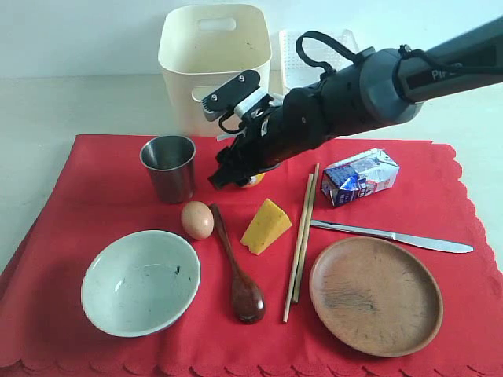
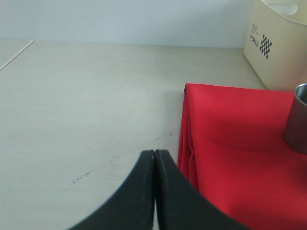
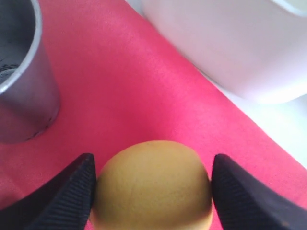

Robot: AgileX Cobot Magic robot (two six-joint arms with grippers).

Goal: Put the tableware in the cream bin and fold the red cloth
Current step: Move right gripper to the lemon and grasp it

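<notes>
- Exterior: the cloth (image 1: 94, 181) lies spread flat on the table, bearing the cup (image 1: 168, 167), bowl (image 1: 141, 281), spoon (image 1: 236, 267), chopsticks (image 1: 300, 236), knife (image 1: 393, 236) and plate (image 1: 376, 295). The bin (image 1: 214, 63) stands just behind its far edge. The right gripper (image 1: 240, 179) reaches across to a lemon (image 1: 252, 183) between cup and chopsticks.
- Left wrist: the left gripper (image 2: 154, 158) has its fingers pressed together over bare table (image 2: 86, 105), just beside the cloth's edge.
- Right wrist: the right gripper's fingers (image 3: 72, 191) are clamped on the lemon's two sides over the cloth, the cup near, the bin beyond.

Cropped steel cup (image 2: 298, 120), mostly hidden lemon (image 1: 253, 183)
</notes>
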